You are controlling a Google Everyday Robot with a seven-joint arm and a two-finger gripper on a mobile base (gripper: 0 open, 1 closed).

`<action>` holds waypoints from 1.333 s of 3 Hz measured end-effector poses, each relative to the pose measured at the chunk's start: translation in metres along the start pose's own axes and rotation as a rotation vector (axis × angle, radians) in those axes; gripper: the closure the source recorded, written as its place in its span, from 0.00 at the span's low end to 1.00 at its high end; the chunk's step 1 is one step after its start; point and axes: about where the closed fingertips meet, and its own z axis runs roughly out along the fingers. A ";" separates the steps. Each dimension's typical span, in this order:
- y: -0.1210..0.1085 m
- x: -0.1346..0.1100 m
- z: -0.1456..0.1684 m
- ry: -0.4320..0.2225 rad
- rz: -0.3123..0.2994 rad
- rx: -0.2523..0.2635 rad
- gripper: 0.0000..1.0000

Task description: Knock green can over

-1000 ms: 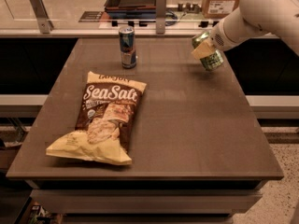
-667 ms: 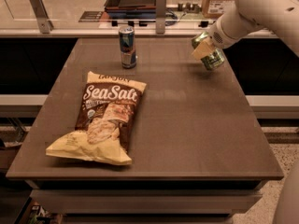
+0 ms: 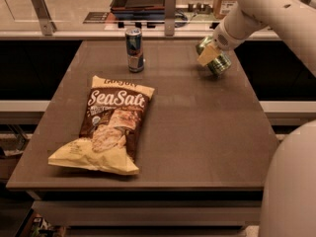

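1. Olive-green and silver, the green can (image 3: 220,62) sits in the camera view at the far right of the bench (image 3: 197,132), near its back edge. It is tipped well off upright, one end pointing up-left and the other down-right.
2. Compared with a second ago, the can has kept much the same tilt and has shifted only slightly leftward along with the pincer. It was already leaning then, so no fresh fall shows.
3. The robot itself has changed more: the pale arm (image 3: 256,9) now reaches in from higher on the right, and a large pale part of the robot's body (image 3: 294,181) has come to fill the lower right corner.
4. For the task, this suggests the knock is largely made or in its last stage. The can does not rest fully on its side on the bench but is held by the pincer.
5. The pincer (image 3: 208,54) reaches in over the can from the upper right, its yellowish tip overlapping the can and touching it. It is clamped on the can.
6. The blue-and-silver can (image 3: 134,49) stands upright well apart to the left, and the sea-salt crisp bag (image 3: 108,125) lies flat nearer the front left. Neither has moved.
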 end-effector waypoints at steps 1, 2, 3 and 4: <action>0.005 -0.005 0.014 -0.007 -0.015 -0.030 1.00; 0.010 -0.011 0.028 -0.024 -0.020 -0.062 1.00; 0.010 -0.012 0.027 -0.024 -0.020 -0.062 1.00; 0.016 -0.019 0.041 -0.045 -0.021 -0.098 1.00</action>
